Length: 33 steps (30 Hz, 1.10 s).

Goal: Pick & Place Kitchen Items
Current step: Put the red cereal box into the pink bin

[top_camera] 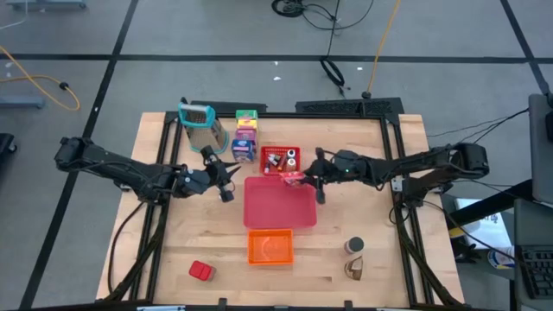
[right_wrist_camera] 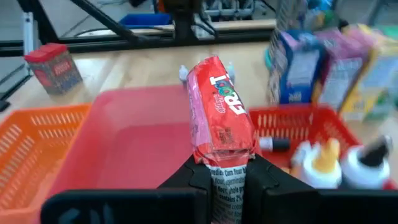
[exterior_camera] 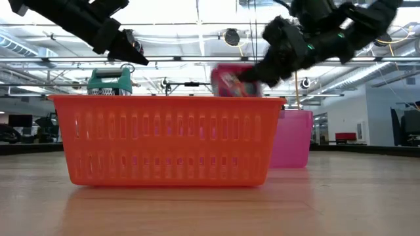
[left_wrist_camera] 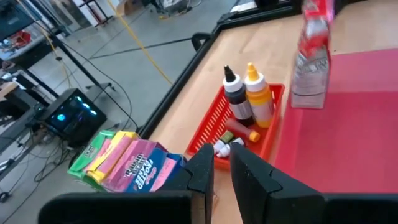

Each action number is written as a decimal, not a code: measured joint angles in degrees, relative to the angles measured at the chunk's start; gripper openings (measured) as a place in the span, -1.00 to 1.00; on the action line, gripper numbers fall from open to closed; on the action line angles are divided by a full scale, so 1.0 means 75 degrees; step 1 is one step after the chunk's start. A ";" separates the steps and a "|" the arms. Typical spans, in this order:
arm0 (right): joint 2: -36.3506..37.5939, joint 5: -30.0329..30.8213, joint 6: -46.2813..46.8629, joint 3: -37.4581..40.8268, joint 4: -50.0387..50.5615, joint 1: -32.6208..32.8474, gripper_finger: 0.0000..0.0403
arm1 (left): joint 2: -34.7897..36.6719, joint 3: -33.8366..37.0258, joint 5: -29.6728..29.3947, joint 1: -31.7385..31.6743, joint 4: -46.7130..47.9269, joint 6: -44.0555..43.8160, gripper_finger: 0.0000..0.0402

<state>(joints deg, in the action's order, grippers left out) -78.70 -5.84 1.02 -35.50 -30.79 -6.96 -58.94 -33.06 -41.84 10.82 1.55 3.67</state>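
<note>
My right gripper [top_camera: 304, 179] is shut on a red cereal box [right_wrist_camera: 221, 115], which hangs in the air over the far edge of the pink tray [top_camera: 263, 216]. The low view shows the box [exterior_camera: 230, 82] above the orange basket's rim line. My left gripper [top_camera: 228, 183] hovers just left of the tray, its fingers [left_wrist_camera: 249, 177] close together with nothing between them. Several coloured food boxes [top_camera: 246, 134] stand at the far side. A small red basket [top_camera: 270, 152] holds squeeze bottles [left_wrist_camera: 258, 99]. My right gripper pinches the red box by its printed white end [right_wrist_camera: 227, 177] between the two fingers. The fingers come nearly level from the table's right side, and the box runs on ahead of them, along their line. It is lifted clear of the tray and the table.
A metal grater with a teal handle [top_camera: 200, 125] stands at the far left. An orange basket [top_camera: 270, 246] sits near the front edge. A red block [top_camera: 200, 271] lies front left; a small jar [top_camera: 354, 246] and a brown piece [top_camera: 354, 270] lie front right.
</note>
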 joint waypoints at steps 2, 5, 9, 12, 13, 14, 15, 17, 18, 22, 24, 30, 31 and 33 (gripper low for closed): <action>0.0075 0.0163 0.0228 0.0322 -0.0367 -0.0004 -0.85 | 0.0000 0.0000 -0.0027 -0.0006 -0.0009 -0.0001 -0.74; 0.0175 0.0218 0.0376 0.0686 -0.1000 -0.0012 -0.84 | 0.0000 0.0000 -0.0027 -0.0004 -0.0046 -0.0019 -0.73; 0.0146 0.0209 0.0470 0.0930 -0.1191 -0.0009 -0.86 | 0.0000 0.0000 -0.0027 -0.0021 -0.0121 -0.0046 -0.73; 0.0158 0.0209 0.0566 0.0964 -0.1257 -0.0006 -0.86 | 0.0000 0.0000 0.0027 -0.0044 -0.0135 -0.0089 -0.73; 0.0151 0.0209 0.0587 0.0967 -0.1206 -0.0006 -0.85 | 0.0000 0.0000 0.0027 -0.0055 -0.0127 -0.0097 -0.73; 0.0144 0.0210 0.0603 0.0969 -0.1167 -0.0006 -0.84 | 0.0000 0.0000 0.0033 -0.0057 -0.0125 -0.0100 -0.73; 0.0143 0.0211 0.0603 0.0970 -0.1140 -0.0005 -0.83 | 0.0000 0.0000 0.0034 -0.0057 -0.0129 -0.0115 -0.73; 0.0152 0.0211 0.0572 0.0970 -0.1118 -0.0006 -0.81 | 0.0000 0.0000 0.0034 -0.0060 -0.0105 -0.0156 -0.73; 0.0149 0.0209 0.0547 0.0970 -0.1083 -0.0006 -0.81 | 0.0000 0.0000 0.0037 -0.0062 -0.0109 -0.0161 -0.73; 0.0084 0.0209 0.0411 0.0970 -0.1055 -0.0006 -0.80 | 0.0000 0.0000 0.0040 -0.0062 -0.0111 -0.0169 -0.73; 0.0024 0.0209 0.0348 0.1026 -0.1093 -0.0006 -0.80 | 0.0000 0.0000 0.0046 -0.0068 -0.0109 -0.0195 -0.73; -0.0090 0.0179 0.0320 0.1564 -0.1879 -0.0006 -0.76 | -0.0003 0.0000 0.0045 -0.0068 -0.0112 -0.0193 -0.73; -0.0090 0.0182 0.0320 0.1659 -0.2100 -0.0006 -0.74 | -0.0003 0.0000 0.0045 -0.0068 -0.0114 -0.0193 -0.73; -0.0085 0.0182 0.0350 0.1879 -0.2618 -0.0006 -0.69 | -0.0003 0.0000 0.0045 -0.0070 -0.0114 -0.0195 -0.73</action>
<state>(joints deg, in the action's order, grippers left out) -79.34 -4.47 3.65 -21.41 -50.43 -7.01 -58.96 -33.06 -41.50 10.29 0.69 2.20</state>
